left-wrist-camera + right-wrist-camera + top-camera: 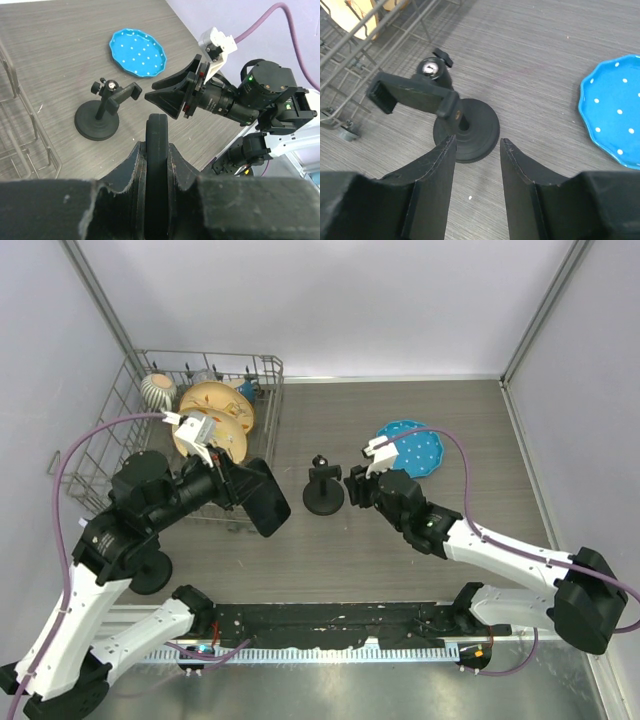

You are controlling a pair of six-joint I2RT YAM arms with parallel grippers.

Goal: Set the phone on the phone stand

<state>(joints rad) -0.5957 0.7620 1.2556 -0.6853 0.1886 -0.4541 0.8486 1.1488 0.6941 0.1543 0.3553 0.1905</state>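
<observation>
Left pincer (243,487) clamped on the phone (266,502), held above the table (450,430) left of the phone stand (323,496); wrist view shows only its edge. Right pincer (477,150) open, just beside the stand base.

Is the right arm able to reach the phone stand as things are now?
Probably yes. The right gripper is open, its fingertips just short of the phone stand base, and nothing stands between them. The blue plate lies off to one side.

phone (158,129) base hidden in left claw (157,156); blue plate (615,110) cut by edge
</observation>
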